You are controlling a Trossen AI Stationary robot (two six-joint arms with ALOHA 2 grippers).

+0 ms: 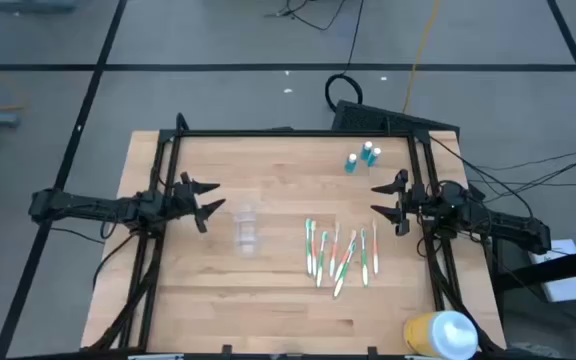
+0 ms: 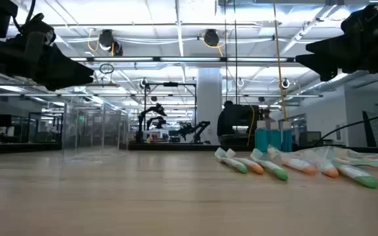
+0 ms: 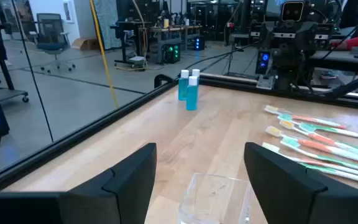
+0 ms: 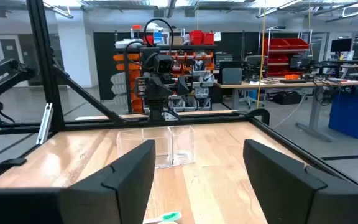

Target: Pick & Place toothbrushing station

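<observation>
A small clear plastic cup (image 1: 247,229) stands on the table left of centre; it also shows in the left wrist view (image 3: 215,198) and the right wrist view (image 4: 156,146). Several green, orange and white toothbrushes (image 1: 340,256) lie flat in a loose row right of centre, also seen as toothbrushes (image 3: 319,140). Three blue white-capped tubes (image 1: 360,158) stand upright at the far right. My left gripper (image 1: 208,203) hovers open at the table's left edge, facing the cup. My right gripper (image 1: 388,202) hovers open at the right edge, above the table.
A big yellow white-lidded container (image 1: 441,335) lies at the near right corner. A black frame (image 1: 288,133) runs round the table's edges. Bare wood lies between the cup and the toothbrushes and along the near edge.
</observation>
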